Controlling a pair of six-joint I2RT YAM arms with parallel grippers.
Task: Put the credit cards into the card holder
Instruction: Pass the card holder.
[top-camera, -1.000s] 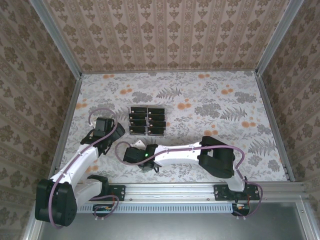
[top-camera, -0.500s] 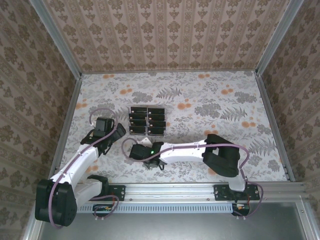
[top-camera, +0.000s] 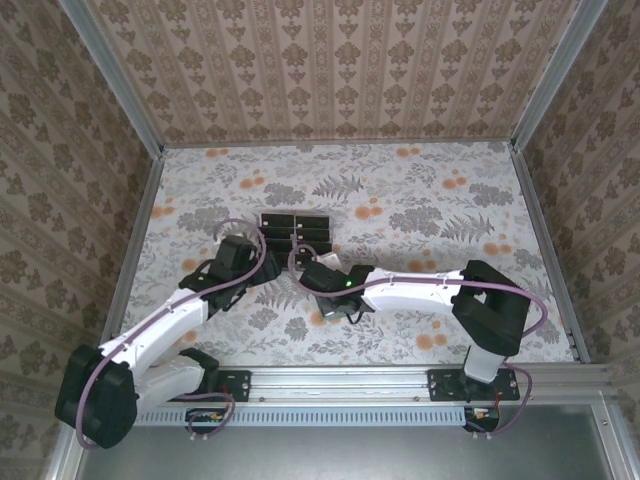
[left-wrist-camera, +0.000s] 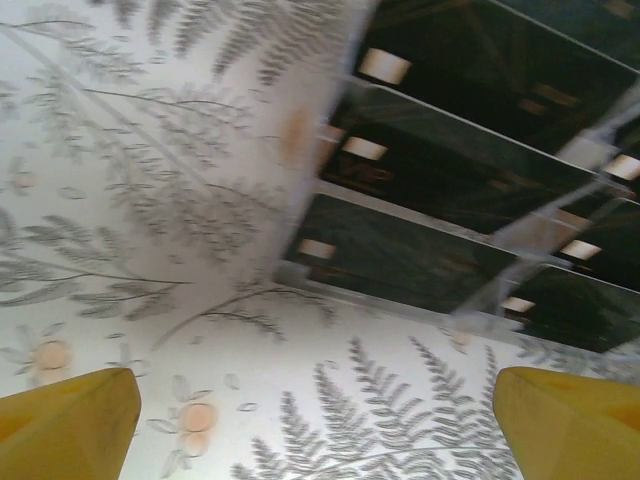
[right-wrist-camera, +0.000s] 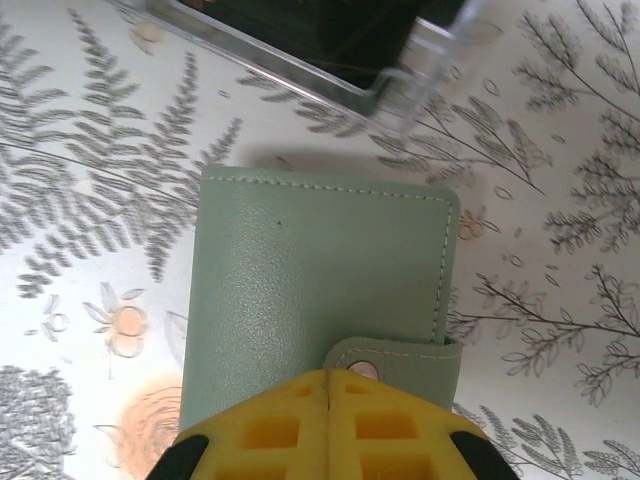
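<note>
- While its two yellow fingers are pressed together with only a seam between them, the right gripper seems to pinch the near edge of the card holder, a flat, roughly square, pale sage-green stitched wallet.
- That near edge is hidden beneath the fingers, so it cannot be told how firmly the tips hold it.
- Just beyond the right-hand fingertip, the wallet's rounded snap tab, with its metal stud, folds over the cover. The wallet is closed and lies flat on the white fern-and-flower patterned table.
- Beyond the wallet's far edge, near it but apart, is a corner of the clear plastic tray. Its dark contents are cut off by the top of the frame.
- The left gripper stands wide open, with one yellow fingertip at each lower corner of its wrist view. Bare tabletop lies between them and nothing is held.
- Ahead of it and to its right, the tray's compartments hold the credit cards, thin glossy black rectangles lying flat, each with a pale patch. The picture is blurred, their print is unreadable, and the farther cards run out of frame.
- From above, both wrists meet at the tray's near side and cover its near rows.
</note>
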